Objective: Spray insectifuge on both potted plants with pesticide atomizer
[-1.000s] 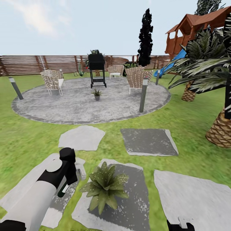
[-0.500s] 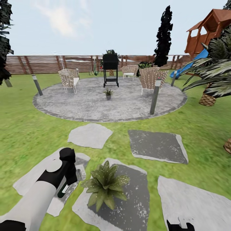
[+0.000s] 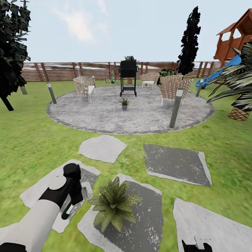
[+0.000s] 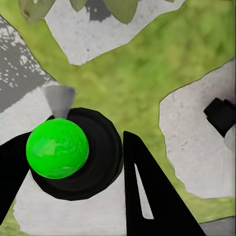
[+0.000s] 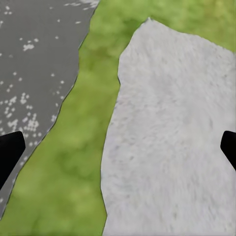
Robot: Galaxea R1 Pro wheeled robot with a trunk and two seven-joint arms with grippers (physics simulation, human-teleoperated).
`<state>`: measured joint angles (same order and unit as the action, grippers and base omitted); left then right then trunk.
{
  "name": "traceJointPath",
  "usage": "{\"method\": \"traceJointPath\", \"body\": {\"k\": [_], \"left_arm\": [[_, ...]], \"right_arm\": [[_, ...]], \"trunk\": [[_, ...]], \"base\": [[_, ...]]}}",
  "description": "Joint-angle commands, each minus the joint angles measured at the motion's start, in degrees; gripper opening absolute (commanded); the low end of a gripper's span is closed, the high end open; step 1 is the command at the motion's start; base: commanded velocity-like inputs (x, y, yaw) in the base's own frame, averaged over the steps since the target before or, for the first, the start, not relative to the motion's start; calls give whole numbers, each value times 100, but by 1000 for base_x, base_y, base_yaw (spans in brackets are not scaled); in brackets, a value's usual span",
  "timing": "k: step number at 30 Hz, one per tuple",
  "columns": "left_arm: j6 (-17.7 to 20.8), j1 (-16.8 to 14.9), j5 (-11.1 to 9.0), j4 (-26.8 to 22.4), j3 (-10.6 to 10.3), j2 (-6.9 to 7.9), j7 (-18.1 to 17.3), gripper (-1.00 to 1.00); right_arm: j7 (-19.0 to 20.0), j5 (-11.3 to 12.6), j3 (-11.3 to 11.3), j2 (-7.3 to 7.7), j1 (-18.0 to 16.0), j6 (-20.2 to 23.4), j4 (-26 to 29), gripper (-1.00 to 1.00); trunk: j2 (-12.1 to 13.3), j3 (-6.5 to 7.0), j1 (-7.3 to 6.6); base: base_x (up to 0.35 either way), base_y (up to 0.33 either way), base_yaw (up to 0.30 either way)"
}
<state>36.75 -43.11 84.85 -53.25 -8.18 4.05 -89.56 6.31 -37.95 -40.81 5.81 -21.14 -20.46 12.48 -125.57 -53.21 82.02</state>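
Since the earlier frames your head camera has panned left, not the objects. Your left gripper (image 4: pixel 73 167) stays clamped on the pesticide atomizer (image 3: pixel 71 204), just beside the near potted plant (image 3: pixel 113 204) on a stepping stone (image 3: pixel 150 224). The far potted plant (image 3: pixel 124 103) stands on the patio (image 3: pixel 105 117). Your right gripper's (image 5: pixel 118 147) fingertips are spread wide above two stepping stones.

You are in a simulated back garden. A green lawn (image 3: pixel 31 140) runs up to a slatted brown fence (image 3: pixel 70 71), with flat stepping stones (image 3: pixel 176 163) leading to a round grey patio (image 3: pixel 129 113). On it stand wicker chairs (image 3: pixel 84 87) and what looks like a black grill (image 3: pixel 128 77). A red-roofed play structure (image 3: pixel 236 38) with a blue slide (image 3: pixel 218 71), trees and palms ring the yard.
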Motion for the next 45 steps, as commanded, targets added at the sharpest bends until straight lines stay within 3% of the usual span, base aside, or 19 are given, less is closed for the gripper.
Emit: {"method": "traceJointPath", "body": {"k": [1,3,6,8,12,18,31,35,40,45], "left_arm": [[61,5,6,10,-13,11,-44,-100],[63,11,-85,208,29,22,-44,-100],[59,13,-352,648,482,-18,-44,-100],[33,13,-665,1138,707,-32,605,-100],[2,13,-965,1549,746,-35,1056,-100],[-18,13,-997,2154,746,-35,1591,-100],[-14,20,-1004,2210,740,-130,1635,-100],[-43,175,-980,2395,713,-198,1640,-100],[-49,229,-1006,2522,711,-137,1765,-100],[-28,228,-1006,2570,738,-121,2290,-100]], "right_arm": [[46,-11,-50,-1,-4,-20,0,100],[46,-11,-50,-1,-4,-20,0,100],[46,-12,-50,-1,-4,-20,0,100],[46,-17,-50,-1,-4,-20,0,100],[46,-19,-50,7,-4,-21,0,100],[46,-18,-50,15,-4,-21,8,100],[39,-2,-55,8,-4,-21,9,100],[37,-2,-51,8,-4,-22,9,100],[37,-8,-50,8,-4,-22,9,100],[37,-11,-50,8,-4,-20,1,100]], "trunk": [[-2,-5,-1],[-2,-5,-1],[-2,-5,-1],[-2,-5,-1],[-2,-5,-1],[-2,-5,-1],[-2,-5,-1],[-2,-5,-1],[-2,-5,-1],[-2,-5,-1]], "base": [[1,-2,1],[0,0,0],[0,0,0],[0,0,0],[0,0,0],[0,0,0],[102,63,-31],[2,2,-160],[0,0,-9],[26,38,0]]}}
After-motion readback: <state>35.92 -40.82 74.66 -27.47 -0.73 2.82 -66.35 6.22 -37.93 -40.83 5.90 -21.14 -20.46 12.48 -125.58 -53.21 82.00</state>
